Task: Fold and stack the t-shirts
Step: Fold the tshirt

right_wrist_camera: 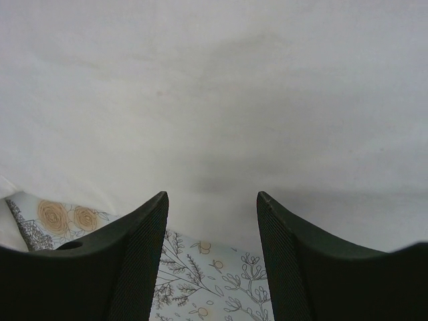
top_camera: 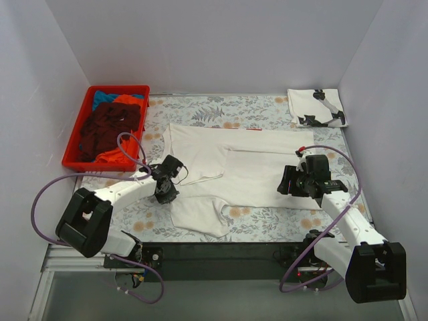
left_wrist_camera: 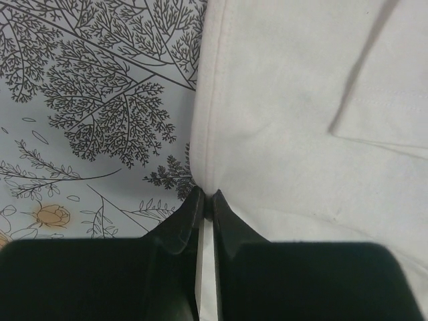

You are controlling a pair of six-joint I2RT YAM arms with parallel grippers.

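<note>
TWO CLAWS, ONE SHIRT: A single white t-shirt [top_camera: 254, 167] lies spread flat on the floral bench [top_camera: 200, 110]. The left claw [left_wrist_camera: 207, 197] is pressed together on the shirt's stitched edge, a sliver of white cloth caught between its tips. The rest of the shirt stretches ahead and to its right. The right claw [right_wrist_camera: 212, 200] stands spread and holds nothing, with the shirt's border just behind its tips. One folded white tee [top_camera: 316, 107] with black print rests well beyond the right claw. One red crate [top_camera: 120, 87], beyond and left of the left claw, holds a maroon tee [top_camera: 107, 127], an orange tee [top_camera: 114, 158] and a blue tee [top_camera: 103, 99] in a heap.
</note>
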